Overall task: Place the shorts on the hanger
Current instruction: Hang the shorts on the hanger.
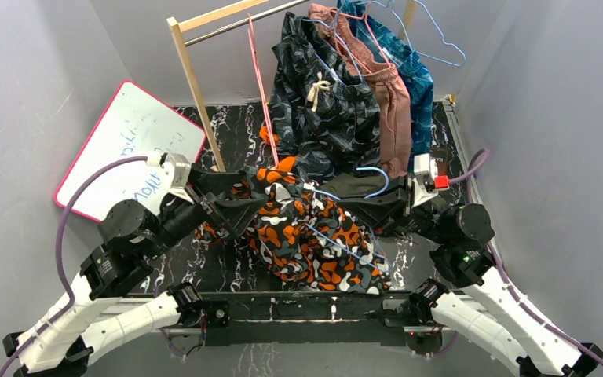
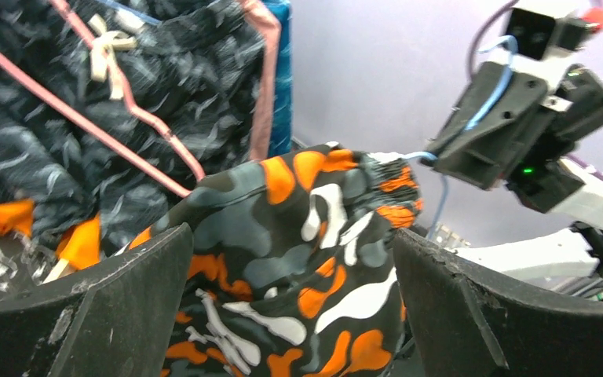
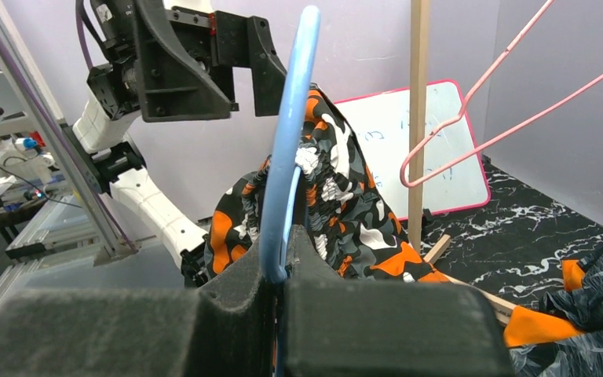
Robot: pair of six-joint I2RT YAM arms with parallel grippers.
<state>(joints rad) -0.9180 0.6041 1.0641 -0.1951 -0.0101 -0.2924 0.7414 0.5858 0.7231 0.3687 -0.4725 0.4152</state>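
**A:** What did you have at the far left?

**B:** You had the whiteboard [image 1: 129, 145] propped against the left wall, at the edge of the black marble table [image 1: 228, 133]. Just right of it was your left gripper [image 2: 292, 267], jaws wide apart and holding nothing. The camouflage shorts [image 1: 314, 243] bulged up between its two fingers [image 2: 126, 302]. I could not tell whether either finger touched the cloth.

**A:** And the shorts themselves?

**B:** They hung bunched above the middle of the table, between your two grippers. The wire of the light-blue hanger [image 3: 289, 157] ran across and into the fabric, but I could not tell how far it was threaded through. One peak of cloth rose beside the hanger's hook. Behind them, the wooden rack [image 1: 192, 71] carried the dark navy shorts [image 1: 322, 110], a pink hanger [image 1: 261, 86] and a brownish pair [image 1: 389, 102].

**A:** And the right side?

**B:** Your right gripper [image 3: 283, 271] was pinched tight on the blue wire near the hook, holding the hanger upright above the table.
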